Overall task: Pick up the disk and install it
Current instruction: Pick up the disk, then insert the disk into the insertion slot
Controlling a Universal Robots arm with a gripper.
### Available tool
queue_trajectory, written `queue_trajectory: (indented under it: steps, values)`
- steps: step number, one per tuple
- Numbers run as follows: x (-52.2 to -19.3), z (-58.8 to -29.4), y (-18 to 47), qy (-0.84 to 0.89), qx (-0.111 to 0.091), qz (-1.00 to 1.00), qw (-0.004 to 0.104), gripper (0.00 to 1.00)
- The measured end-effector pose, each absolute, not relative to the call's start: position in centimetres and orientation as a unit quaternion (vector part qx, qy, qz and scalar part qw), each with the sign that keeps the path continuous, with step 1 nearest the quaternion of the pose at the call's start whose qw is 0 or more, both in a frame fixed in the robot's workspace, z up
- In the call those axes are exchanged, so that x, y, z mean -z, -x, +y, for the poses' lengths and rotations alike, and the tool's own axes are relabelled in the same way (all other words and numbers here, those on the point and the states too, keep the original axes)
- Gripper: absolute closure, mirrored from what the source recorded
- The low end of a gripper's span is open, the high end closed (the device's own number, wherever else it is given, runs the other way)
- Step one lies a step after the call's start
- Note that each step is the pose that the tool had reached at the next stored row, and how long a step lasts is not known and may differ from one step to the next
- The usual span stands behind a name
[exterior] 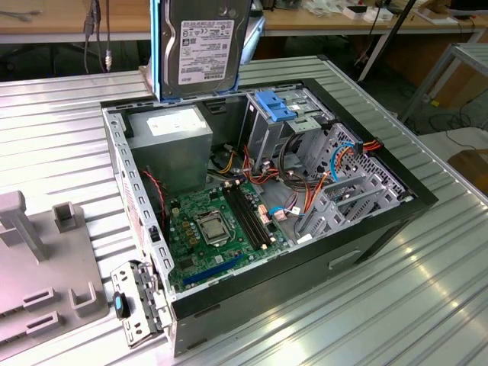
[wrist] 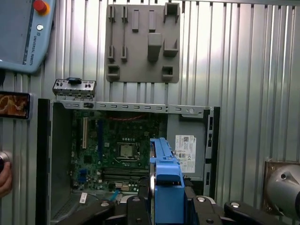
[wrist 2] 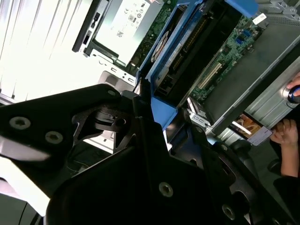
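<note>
The disk (exterior: 202, 46), a grey metal drive with a white label in a bright blue carrier, hangs upright above the back edge of the open computer case (exterior: 366, 229) in the exterior view. In both wrist views my gripper (wrist: 166, 206) is shut on the disk's blue carrier (wrist: 165, 173), with one black finger on each side. In the second wrist view the disk (wrist 2: 165, 110) reaches from my gripper (wrist 2: 161, 119) toward the case. Inside the case, the drive cage with a blue latch (exterior: 278, 107) sits at the back, toward the exterior view's right.
The motherboard (exterior: 217, 229) and grey power supply (exterior: 168, 141) lie in the case, with cables beside the cage. A grey plastic fixture (exterior: 38, 282) stands at the exterior view's left. A person's hand (wrist 2: 286, 131) and a teach pendant (wrist: 23, 33) are near the case.
</note>
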State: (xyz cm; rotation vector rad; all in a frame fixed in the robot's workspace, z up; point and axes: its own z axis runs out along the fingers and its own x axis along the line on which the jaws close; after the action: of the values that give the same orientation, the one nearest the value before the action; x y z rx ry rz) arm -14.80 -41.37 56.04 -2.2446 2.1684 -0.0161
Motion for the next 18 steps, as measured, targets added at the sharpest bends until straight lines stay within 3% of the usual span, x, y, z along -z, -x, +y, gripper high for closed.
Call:
queue_trajectory:
  steps: [4, 7, 18]
  values:
    - [-56.0, -42.3, 14.6, 0.719, 0.005, 0.695, 0.010, 0.63]
    - [-56.0, -44.6, 13.6, 0.719, 0.006, 0.695, 0.009, 0.63]
    - [-55.9, -44.9, 12.6, 0.719, 0.009, 0.695, 0.006, 0.63]
